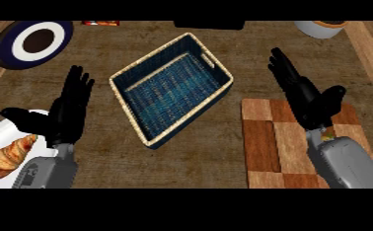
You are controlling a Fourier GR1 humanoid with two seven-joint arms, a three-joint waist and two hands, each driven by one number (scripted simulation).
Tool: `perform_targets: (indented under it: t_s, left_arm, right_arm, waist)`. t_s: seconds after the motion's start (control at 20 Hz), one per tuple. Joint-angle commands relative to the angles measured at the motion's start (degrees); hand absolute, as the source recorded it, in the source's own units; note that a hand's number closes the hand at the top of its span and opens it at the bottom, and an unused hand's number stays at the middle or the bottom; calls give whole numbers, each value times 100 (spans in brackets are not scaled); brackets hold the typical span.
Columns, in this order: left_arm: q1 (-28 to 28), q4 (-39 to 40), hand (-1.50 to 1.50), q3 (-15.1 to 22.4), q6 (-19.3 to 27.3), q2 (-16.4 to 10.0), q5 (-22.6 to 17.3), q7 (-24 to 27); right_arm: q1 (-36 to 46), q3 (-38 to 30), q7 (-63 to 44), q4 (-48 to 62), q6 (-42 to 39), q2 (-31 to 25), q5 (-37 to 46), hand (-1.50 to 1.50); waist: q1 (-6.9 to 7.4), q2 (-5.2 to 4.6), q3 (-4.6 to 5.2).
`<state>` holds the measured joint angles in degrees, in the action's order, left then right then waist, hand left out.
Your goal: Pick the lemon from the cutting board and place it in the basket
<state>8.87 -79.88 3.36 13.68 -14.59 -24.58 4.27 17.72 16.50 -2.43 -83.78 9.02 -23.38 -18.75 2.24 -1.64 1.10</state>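
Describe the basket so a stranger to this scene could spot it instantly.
On the brown counter, look at the middle, just left of the checkered cutting board. The basket lies there at an angle. Only it is rectangular, with blue woven sides, a tan rim and a handle slot.

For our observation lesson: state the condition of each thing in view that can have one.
basket: empty, upright.
left robot hand: open, holding nothing.
right robot hand: open, over the cutting board.
cutting board: lying flat, partly covered by the right robot hand.
croissant: lying on a white plate.
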Motion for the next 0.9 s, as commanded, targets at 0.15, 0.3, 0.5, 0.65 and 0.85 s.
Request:
perform_targets:
  t_s: [0.15,0.3,0.5,0.65,0.85]
  left_arm:
    - [81,-327,0,239,-344,-1204,1047,183]
    - [66,-200,0,223,-217,-1122,1066,175]
    - [305,-627,0,689,-415,-1508,1761,-41]
    - [437,-799,0,761,-323,-1450,1847,-421]
    - [288,-665,0,641,-509,-1564,1723,-197]
  right_arm:
    - [10,-353,438,318,-302,-48,-102,150]
    - [239,-1772,1046,-183,1101,664,-789,150]
    - [-62,-230,1102,-117,1586,1749,204,-150]
    - [-95,131,869,-85,2356,1489,1221,-150]
    - [601,108,-612,268,2934,241,2388,-150]
  waist:
    - [-161,166,-128]
    - [-921,495,-416]
    - [-223,184,-111]
    - [-247,196,-107]
    - [-276,238,-65]
